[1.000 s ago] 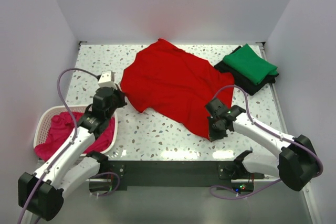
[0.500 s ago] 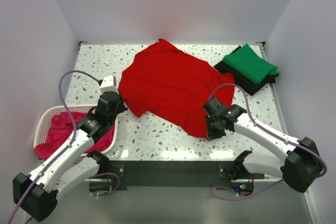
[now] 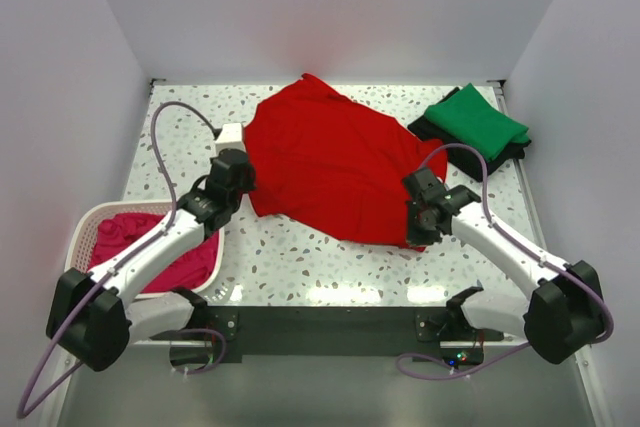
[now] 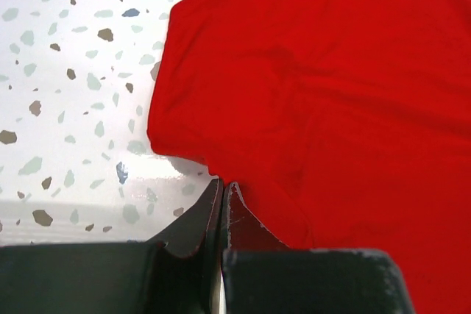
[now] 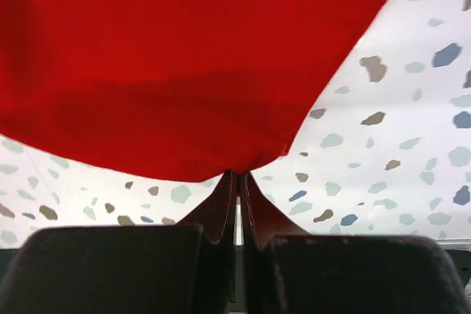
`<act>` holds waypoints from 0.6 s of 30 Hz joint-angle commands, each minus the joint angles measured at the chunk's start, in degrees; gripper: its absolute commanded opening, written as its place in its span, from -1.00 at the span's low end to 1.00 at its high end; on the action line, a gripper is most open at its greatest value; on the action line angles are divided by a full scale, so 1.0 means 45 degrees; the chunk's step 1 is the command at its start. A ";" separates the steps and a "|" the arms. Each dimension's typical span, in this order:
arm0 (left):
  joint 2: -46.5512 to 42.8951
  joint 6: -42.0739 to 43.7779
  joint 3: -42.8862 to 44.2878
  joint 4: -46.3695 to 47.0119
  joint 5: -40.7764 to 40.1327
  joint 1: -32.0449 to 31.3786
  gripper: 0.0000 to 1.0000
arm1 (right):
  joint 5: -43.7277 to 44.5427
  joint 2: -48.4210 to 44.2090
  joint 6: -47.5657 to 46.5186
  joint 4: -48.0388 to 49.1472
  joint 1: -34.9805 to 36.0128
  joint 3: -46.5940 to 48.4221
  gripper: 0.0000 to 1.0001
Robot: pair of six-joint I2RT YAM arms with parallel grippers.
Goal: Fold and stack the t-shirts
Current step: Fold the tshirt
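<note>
**A:** How should this spreading step go?

**B:** Evenly. The left hand (image 4: 223, 190) pinches the red t-shirt (image 3: 335, 172) at its nine o'clock edge, and the right hand (image 5: 239, 179) pinches it at four o'clock. Draw them apart level and low over the bench (image 3: 300, 262), so the cloth lies flat mid-bench.

**A:** And the arms?

**B:** Both stretch forward, wrists tipped down. Each hand probably grips only a sliver of cloth.
</note>
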 commanded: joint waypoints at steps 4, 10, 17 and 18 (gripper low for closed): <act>0.1763 0.1287 0.1372 0.2841 0.1563 0.1070 -1.00 | 0.0825 0.0306 -0.0564 0.0831 -0.0685 0.0808 -1.00; 0.3599 0.1892 0.2897 0.3272 0.3030 0.1814 -1.00 | 0.1217 0.0542 -0.0876 0.1144 -0.1758 0.0964 -1.00; 0.4969 0.2459 0.3933 0.3896 0.3811 0.2146 -1.00 | 0.0865 0.1378 -0.1501 0.2041 -0.3301 0.1335 -1.00; 0.5338 0.2615 0.4204 0.3955 0.3870 0.2166 -1.00 | 0.0730 0.1555 -0.1521 0.2139 -0.3400 0.1432 -1.00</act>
